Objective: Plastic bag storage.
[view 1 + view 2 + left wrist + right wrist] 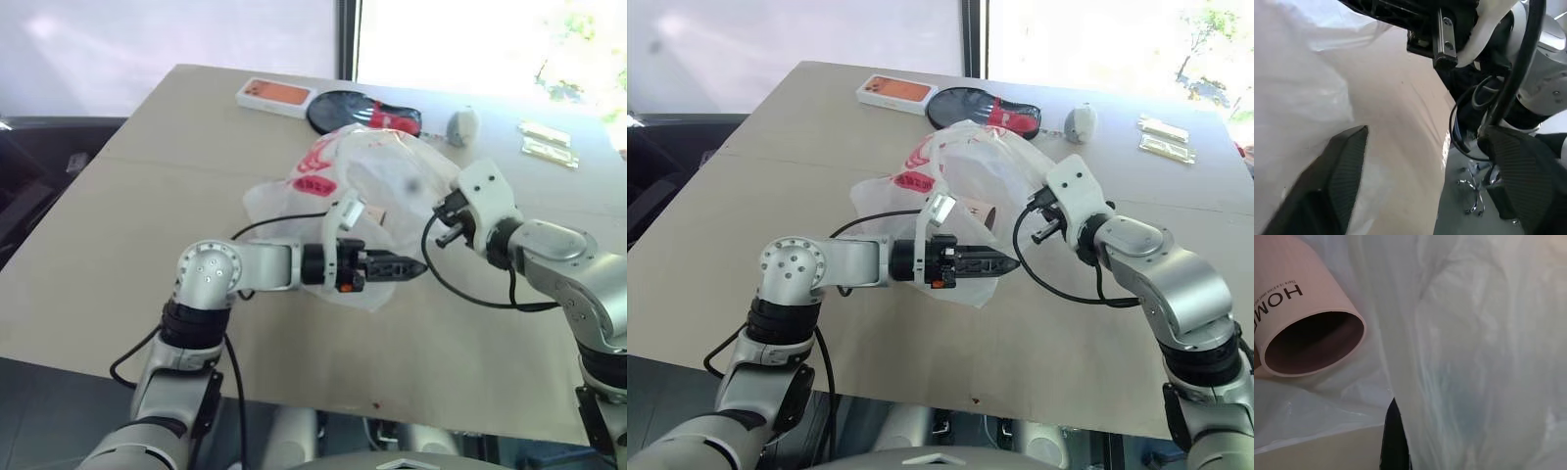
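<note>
Head views: the plastic bag [377, 181], white and crinkled with red print, is seen heaped mid-table [118, 255]. The left gripper [409, 265] is laid level along the bag's near edge, tips pointed toward the right arm. Its black fingers read as nearly together from here; no film is seen between them. The right gripper [449, 223] is pressed against the bag's side, its tips buried in the plastic, so the jaw gap cannot be read from here. Beyond the bag, well away from both jaws, an orange-faced phone box [275, 96], a black and red pouch [362, 113], a small grey mouse-like object [462, 125] and two pale packets [547, 142] are noted.

Left wrist view: the two ribbed fingers [1347, 166] are seen standing partly apart, with bare tabletop between them. Bag film is lying against the outer side of one finger; nothing is clamped. The right arm's black hardware is seen just beyond the tips.

Right wrist view: the jaws are closed, with bag film bunched over and around the one dark fingertip [1394, 438] visible; a pinch on the film looks likely but is not clearly seen. A pink cardboard tube [1308, 328], open end facing the camera, is seen lying among the bag's folds just beside the jaws.
</note>
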You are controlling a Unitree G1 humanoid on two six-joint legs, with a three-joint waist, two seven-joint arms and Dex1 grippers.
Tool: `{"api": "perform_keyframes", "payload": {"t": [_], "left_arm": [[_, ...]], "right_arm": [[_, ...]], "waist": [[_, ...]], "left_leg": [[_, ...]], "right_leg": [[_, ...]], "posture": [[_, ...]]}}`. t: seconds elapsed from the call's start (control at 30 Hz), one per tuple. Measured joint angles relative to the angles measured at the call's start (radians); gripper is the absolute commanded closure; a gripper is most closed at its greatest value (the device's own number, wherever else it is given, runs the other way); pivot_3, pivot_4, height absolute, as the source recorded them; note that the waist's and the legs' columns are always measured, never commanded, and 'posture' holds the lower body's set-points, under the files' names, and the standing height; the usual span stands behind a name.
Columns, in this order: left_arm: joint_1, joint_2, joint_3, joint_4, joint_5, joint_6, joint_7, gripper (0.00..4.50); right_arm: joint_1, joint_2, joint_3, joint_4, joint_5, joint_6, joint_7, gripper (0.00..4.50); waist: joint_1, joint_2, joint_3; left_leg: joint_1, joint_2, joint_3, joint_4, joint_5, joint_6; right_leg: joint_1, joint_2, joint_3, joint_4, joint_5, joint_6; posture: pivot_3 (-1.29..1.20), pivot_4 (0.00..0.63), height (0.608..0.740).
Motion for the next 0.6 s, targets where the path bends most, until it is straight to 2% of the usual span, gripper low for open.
{"api": "perform_keyframes", "payload": {"t": [0.13, 0.17, 0.2, 0.27, 0.33, 0.43, 0.5, 0.6], "left_arm": [[0.023, -0.008, 0.001, -0.005, 0.001, -0.008, 0.077, 3.65], [0.029, 0.033, 0.0, -0.038, 0.015, -0.002, 0.072, 4.03], [0.029, 0.083, 0.007, -0.072, 0.018, 0.005, 0.051, 3.73], [0.029, 0.142, 0.025, -0.116, 0.019, 0.015, 0.011, 3.63], [0.033, 0.214, 0.034, -0.162, 0.023, 0.028, -0.053, 2.69], [0.061, 0.267, 0.015, -0.185, 0.068, 0.039, -0.155, 1.34], [0.061, 0.299, -0.01, -0.202, 0.117, 0.039, -0.227, 1.34], [0.038, 0.372, -0.118, -0.227, 0.294, -0.02, -0.405, 1.34]], "right_arm": [[-0.005, 0.01, 0.0, 0.001, -0.002, 0.005, 0.003, 4.5], [-0.015, 0.013, 0.0, 0.002, -0.002, 0.005, 0.005, 4.5], [-0.023, 0.013, 0.0, 0.003, -0.004, 0.005, 0.006, 4.5], [-0.033, 0.014, 0.001, 0.007, -0.009, 0.003, 0.01, 4.5], [-0.041, 0.016, 0.006, 0.022, -0.017, -0.005, 0.017, 4.5], [-0.049, 0.033, 0.021, 0.044, -0.022, -0.018, 0.027, 4.5], [-0.056, 0.039, 0.028, 0.048, -0.023, -0.02, 0.029, 4.5], [-0.061, 0.043, 0.04, 0.052, -0.026, -0.026, 0.035, 4.5]], "waist": [[0.001, 0.0, 0.0], [-0.001, 0.0, 0.0], [-0.004, 0.0, 0.0], [-0.004, 0.0, 0.0], [-0.002, 0.0, 0.0], [0.002, 0.0, 0.0], [0.003, 0.0, 0.0], [0.002, 0.0, 0.0]], "left_leg": [[0.0, 0.0, 0.0, 0.0, 0.0, 0.0], [0.0, 0.0, 0.0, 0.0, 0.0, 0.0], [0.0, 0.0, 0.0, 0.0, 0.0, 0.0], [0.0, 0.0, 0.0, -0.001, 0.0, 0.0], [0.0, 0.0, 0.0, -0.001, 0.0, 0.0], [0.0, 0.0, 0.0, 0.0, 0.0, 0.0], [0.0, 0.0, 0.0, 0.0, 0.0, 0.0], [0.0, 0.0, 0.0, 0.0, 0.0, 0.0]], "right_leg": [[0.0, 0.0, 0.0, 0.0, 0.0, 0.0], [0.0, 0.0, 0.0, 0.0, 0.0, 0.0], [0.0, 0.001, 0.0, 0.0, 0.0, 0.0], [0.0, 0.001, 0.0, 0.0, 0.0, 0.0], [0.0, 0.0, 0.0, 0.0, 0.0, 0.0], [0.0, 0.0, -0.001, 0.0, 0.0, 0.0], [0.0, 0.0, -0.001, 0.0, 0.0, 0.0], [0.0, 0.001, -0.001, -0.001, 0.0, 0.0]], "posture": [[0.0, 0.15, 0.74], [0.0, 0.15, 0.74], [0.0, 0.15, 0.74], [0.0, 0.15, 0.74], [0.0, 0.15, 0.74], [0.0, 0.15, 0.74], [0.0, 0.15, 0.74], [0.0, 0.15, 0.74]]}}
